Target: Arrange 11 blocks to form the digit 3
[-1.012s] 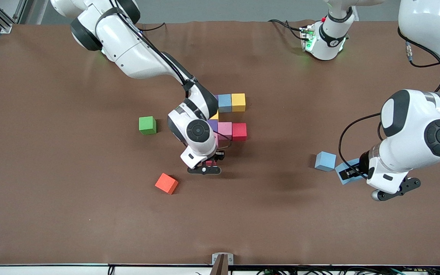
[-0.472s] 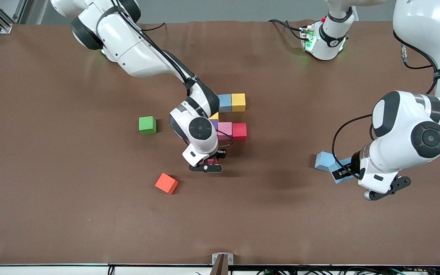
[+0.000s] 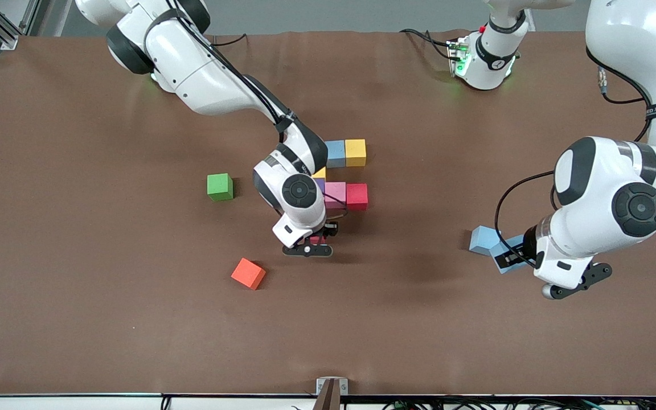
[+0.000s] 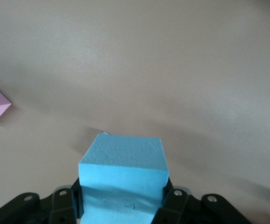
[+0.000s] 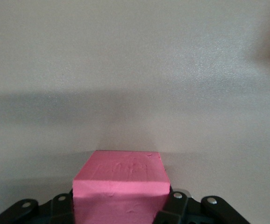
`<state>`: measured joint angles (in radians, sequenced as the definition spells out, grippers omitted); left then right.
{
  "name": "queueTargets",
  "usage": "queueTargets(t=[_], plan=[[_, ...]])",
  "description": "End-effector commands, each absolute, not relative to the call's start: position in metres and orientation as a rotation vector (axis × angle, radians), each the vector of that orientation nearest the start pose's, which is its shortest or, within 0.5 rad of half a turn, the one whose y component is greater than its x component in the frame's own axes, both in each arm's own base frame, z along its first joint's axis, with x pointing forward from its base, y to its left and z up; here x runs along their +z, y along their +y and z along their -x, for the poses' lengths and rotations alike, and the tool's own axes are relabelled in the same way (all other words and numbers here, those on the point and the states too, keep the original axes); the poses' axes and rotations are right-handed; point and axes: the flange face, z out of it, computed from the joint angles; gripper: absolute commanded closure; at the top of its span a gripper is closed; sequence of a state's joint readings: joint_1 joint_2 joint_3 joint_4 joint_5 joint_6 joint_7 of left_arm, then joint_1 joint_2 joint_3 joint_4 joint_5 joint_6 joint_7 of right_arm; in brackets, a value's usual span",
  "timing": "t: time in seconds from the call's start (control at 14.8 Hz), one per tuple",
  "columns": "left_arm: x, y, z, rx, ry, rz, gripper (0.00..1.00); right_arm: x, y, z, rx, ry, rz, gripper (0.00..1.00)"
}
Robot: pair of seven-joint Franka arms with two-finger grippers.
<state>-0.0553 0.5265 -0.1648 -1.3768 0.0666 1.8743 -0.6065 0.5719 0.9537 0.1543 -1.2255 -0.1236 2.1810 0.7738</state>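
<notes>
My right gripper [image 3: 312, 241] is shut on a pink block [image 5: 121, 186], low over the table at the front-camera side of the block group. That group holds a light blue block [image 3: 335, 152], a yellow block [image 3: 355, 152], a pink block [image 3: 335, 192] and a red block [image 3: 357, 195]. The right wrist partly hides another yellow block [image 3: 320, 172] and a purple block [image 3: 319, 184]. My left gripper [image 3: 509, 257] is shut on a light blue block [image 4: 121, 170]. It hangs beside a loose light blue block [image 3: 483, 239] toward the left arm's end of the table.
A green cube [image 3: 220, 186] lies beside the group toward the right arm's end. An orange cube [image 3: 248, 273] lies nearer the front camera than the green one. A metal bracket [image 3: 331, 387] sits at the table's front edge.
The left arm has carried its light blue block a little toward the table's middle, up beside the loose light blue block. The right arm has hardly moved.
</notes>
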Motion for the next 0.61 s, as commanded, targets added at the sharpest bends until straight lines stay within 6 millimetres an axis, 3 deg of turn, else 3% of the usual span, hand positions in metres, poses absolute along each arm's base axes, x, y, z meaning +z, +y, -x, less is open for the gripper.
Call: queueTargets(t=[0.0,0.54], plan=[[0.4173,-0.1288,-0.6912,0.044,-0.613,3.089,0.99,0.2009,0.4719,-0.5827,0.0,0.072,3.136,1.0],[0.4104,-0.1359,-0.6909,0.034,-0.574,3.065,0.98,0.2008,0.4694,-0.5846,-0.001,0.064,3.137,1.0]])
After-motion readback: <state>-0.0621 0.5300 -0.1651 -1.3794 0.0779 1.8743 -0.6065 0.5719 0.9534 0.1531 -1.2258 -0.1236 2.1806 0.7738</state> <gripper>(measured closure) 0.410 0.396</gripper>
